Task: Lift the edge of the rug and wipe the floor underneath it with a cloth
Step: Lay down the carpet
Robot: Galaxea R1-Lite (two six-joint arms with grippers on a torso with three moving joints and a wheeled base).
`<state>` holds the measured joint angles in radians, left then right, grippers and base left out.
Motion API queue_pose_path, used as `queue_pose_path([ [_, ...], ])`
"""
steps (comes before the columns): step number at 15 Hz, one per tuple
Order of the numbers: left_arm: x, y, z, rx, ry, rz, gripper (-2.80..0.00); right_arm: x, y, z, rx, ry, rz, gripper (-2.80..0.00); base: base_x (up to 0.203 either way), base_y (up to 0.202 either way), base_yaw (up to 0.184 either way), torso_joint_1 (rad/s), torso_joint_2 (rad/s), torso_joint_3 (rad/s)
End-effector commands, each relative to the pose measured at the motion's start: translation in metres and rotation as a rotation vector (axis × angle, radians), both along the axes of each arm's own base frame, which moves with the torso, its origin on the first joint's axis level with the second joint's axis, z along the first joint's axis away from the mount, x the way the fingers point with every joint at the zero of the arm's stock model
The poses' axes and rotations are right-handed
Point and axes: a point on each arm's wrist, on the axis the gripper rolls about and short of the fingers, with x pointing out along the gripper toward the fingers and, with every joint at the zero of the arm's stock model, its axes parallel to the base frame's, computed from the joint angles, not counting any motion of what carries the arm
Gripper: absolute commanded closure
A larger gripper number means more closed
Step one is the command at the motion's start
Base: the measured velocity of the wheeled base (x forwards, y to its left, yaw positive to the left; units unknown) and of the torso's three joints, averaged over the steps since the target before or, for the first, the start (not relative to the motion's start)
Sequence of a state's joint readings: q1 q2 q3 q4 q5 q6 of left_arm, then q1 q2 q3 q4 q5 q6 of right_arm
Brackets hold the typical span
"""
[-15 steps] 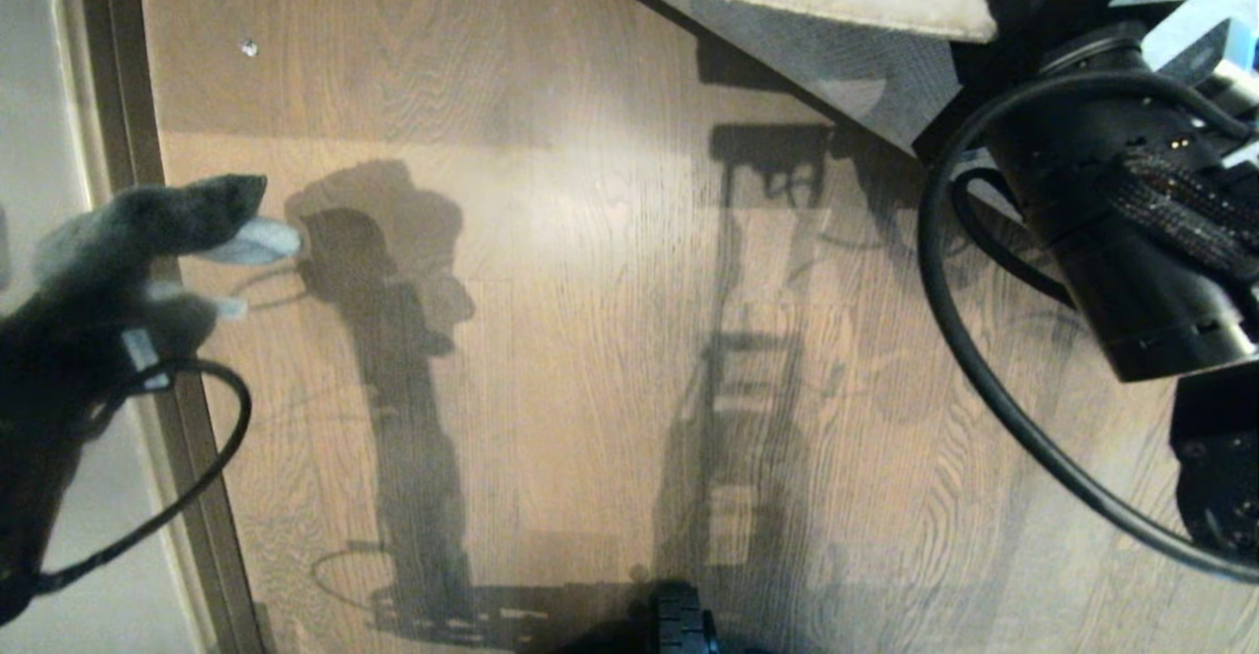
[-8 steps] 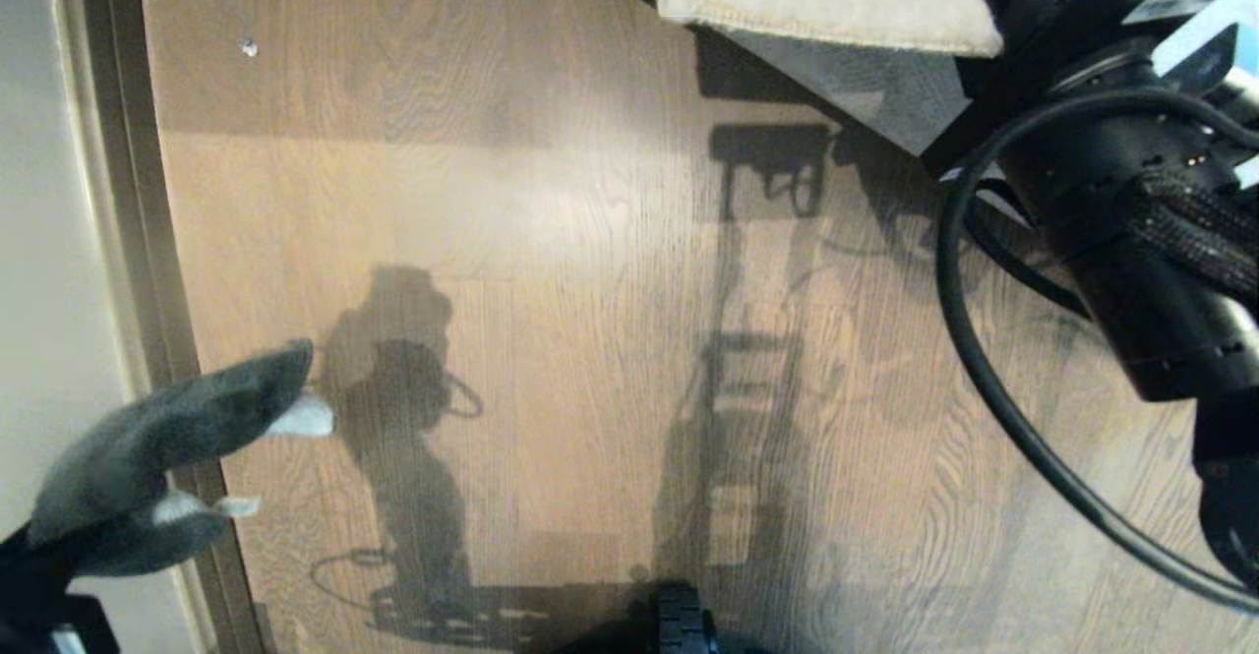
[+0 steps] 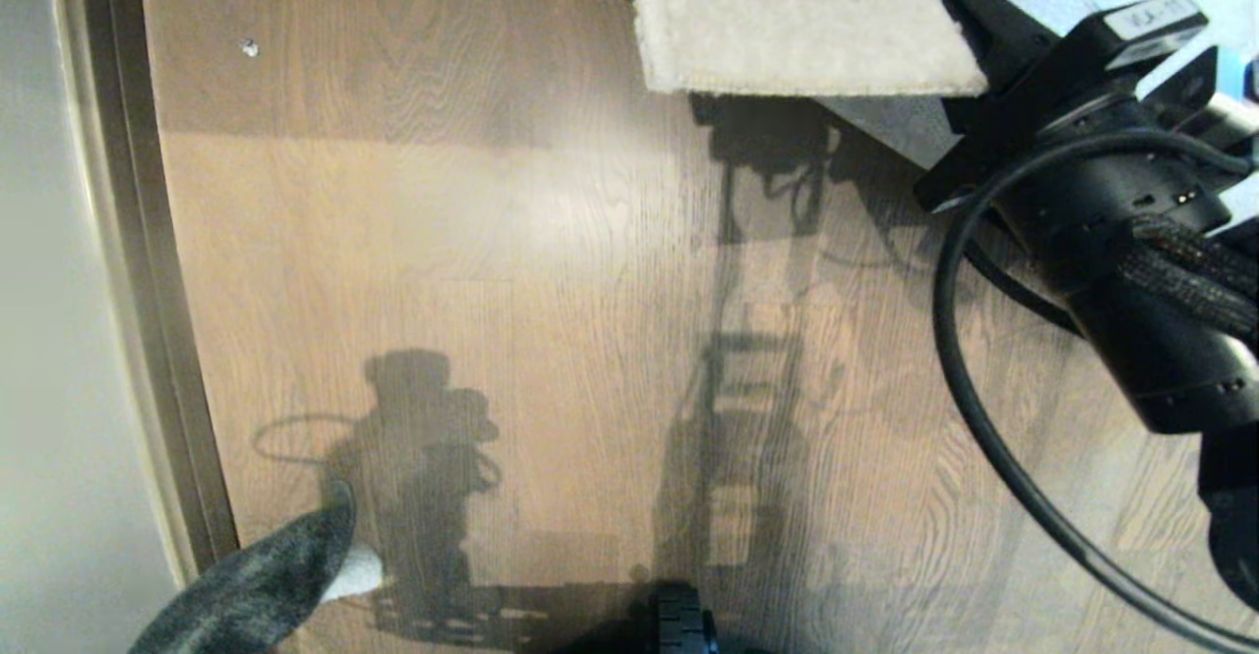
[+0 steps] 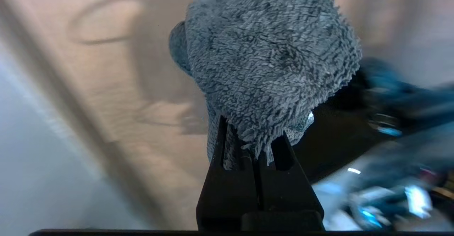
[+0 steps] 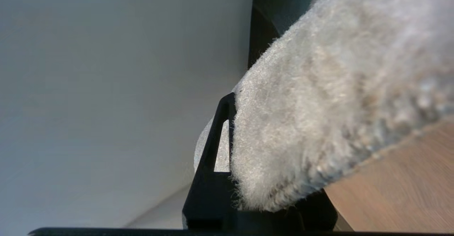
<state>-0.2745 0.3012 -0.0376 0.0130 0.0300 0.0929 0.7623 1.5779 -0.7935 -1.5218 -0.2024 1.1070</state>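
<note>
The right end effector [image 5: 230, 179] is clenched on the rug edge [image 3: 802, 25], holding it raised off the floor [image 3: 590, 290] at about one o'clock in the head view. The right wrist view shows the pile pinched between the black fingers [image 5: 212, 151], with bare wood planks below it. Held this way, the pale flap hangs clear of the boards, so the strip that normally lies covered stays exposed for wiping; a dark shadowed band sits just beneath the lifted flap.

The left end effector [image 4: 253, 147] is grasping the cloth [image 4: 269, 58], its fingers squeezed together on one bunched end so the fuzzy grey bulk stands free beyond the tips. That leaves a soft pad to press on the boards instead of hard plastic. In the head view only the tip of the cloth shows, at about seven o'clock, low beside the dark skirting strip [image 3: 157, 339] and well apart from the raised rug.

Judging from this layout, the lift is done, while the cloth is nowhere near the uncovered strip. The left arm would need to carry it across toward one o'clock, under the held flap, without knocking the right arm's cable [image 3: 984, 438].
</note>
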Motion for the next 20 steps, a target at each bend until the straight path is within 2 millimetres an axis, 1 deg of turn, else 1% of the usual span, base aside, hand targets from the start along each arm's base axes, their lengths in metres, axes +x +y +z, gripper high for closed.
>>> queue_pose_path([
  [1, -0.002, -0.001, -0.009, -0.02, 0.018, -0.046, 0.0, -0.003, -0.003, -0.001, 0.021, -0.021, 0.009, 0.0, 0.0, 0.0, 0.0, 0.0, 0.0, 0.0],
  [7, -0.002, -0.001, -0.008, -0.026, 0.015, -0.047, 0.0, -0.003, -0.002, -0.006, 0.009, -0.005, 0.013, 0.0, 0.0, 0.0, 0.0, 0.0, 0.0, 0.0],
  [14, -0.002, -0.001, -0.008, -0.026, 0.014, -0.045, 0.0, 0.005, 0.005, -0.017, -0.019, 0.03, 0.016, 0.0, 0.0, 0.0, 0.0, 0.0, 0.0, 0.0],
  [18, -0.001, -0.001, -0.008, -0.03, 0.0, 0.04, 0.0, 0.006, 0.006, -0.014, -0.013, 0.016, 0.009, 0.0, 0.0, 0.0, 0.0, 0.0, 0.0, 0.0],
  [20, -0.001, -0.001, -0.008, -0.031, -0.001, 0.112, 0.0, 0.006, 0.006, -0.014, -0.017, 0.014, 0.006, 0.0, 0.0, 0.0, 0.0, 0.0, 0.0, 0.0],
])
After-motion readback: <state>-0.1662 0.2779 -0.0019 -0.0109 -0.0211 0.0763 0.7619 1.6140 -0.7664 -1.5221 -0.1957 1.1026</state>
